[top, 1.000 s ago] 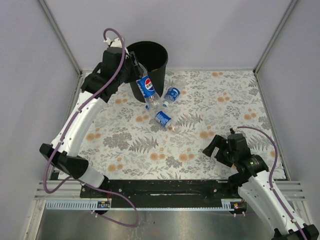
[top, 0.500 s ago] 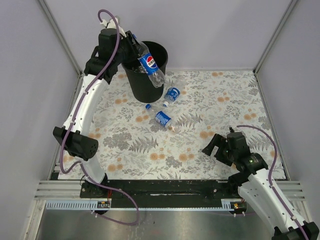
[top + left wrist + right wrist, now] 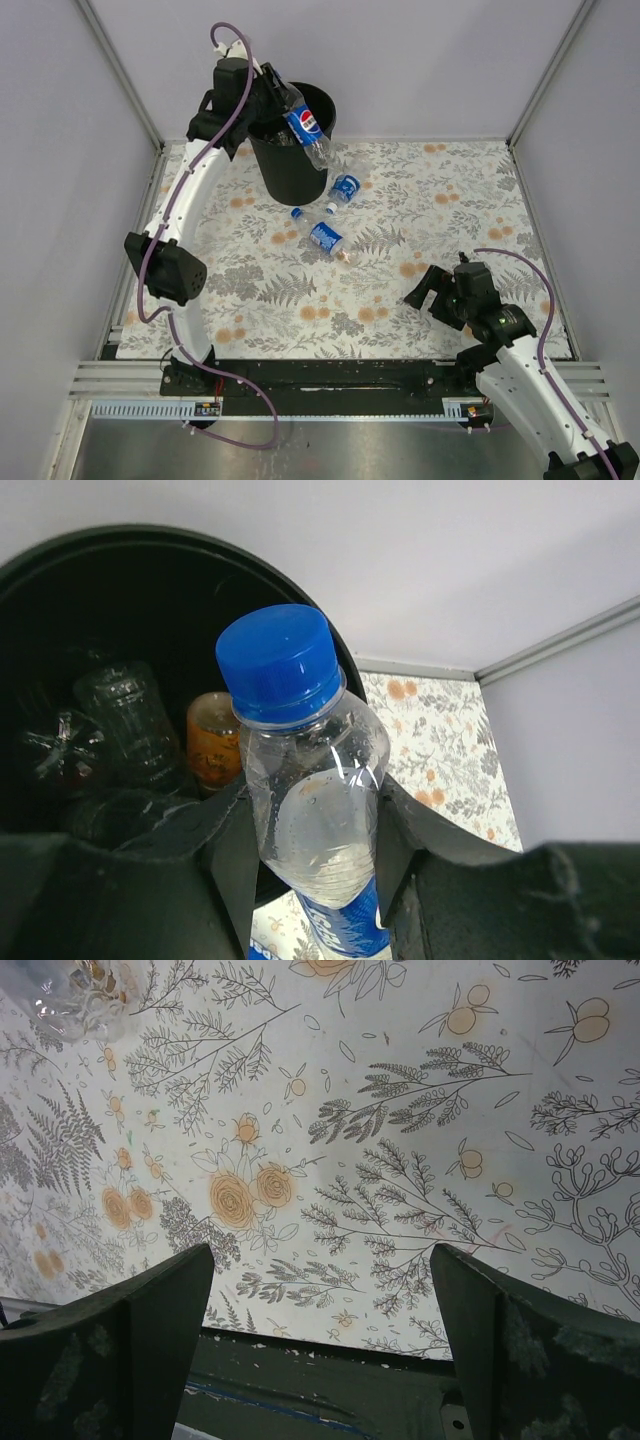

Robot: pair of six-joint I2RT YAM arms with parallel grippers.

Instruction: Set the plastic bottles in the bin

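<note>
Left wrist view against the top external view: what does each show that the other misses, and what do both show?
Only left wrist: an orange-labelled bottle and clear bottles lying inside the bin. Only top external: blue-labelled bottles lying on the table, and the open right end effector. Both: the left end effector shut on a blue-capped bottle by the bin's mouth.

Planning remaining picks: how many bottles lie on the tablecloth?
2: the far bottle beside the bin, the near bottle just nearer the arms; the bin could hide more.
</note>
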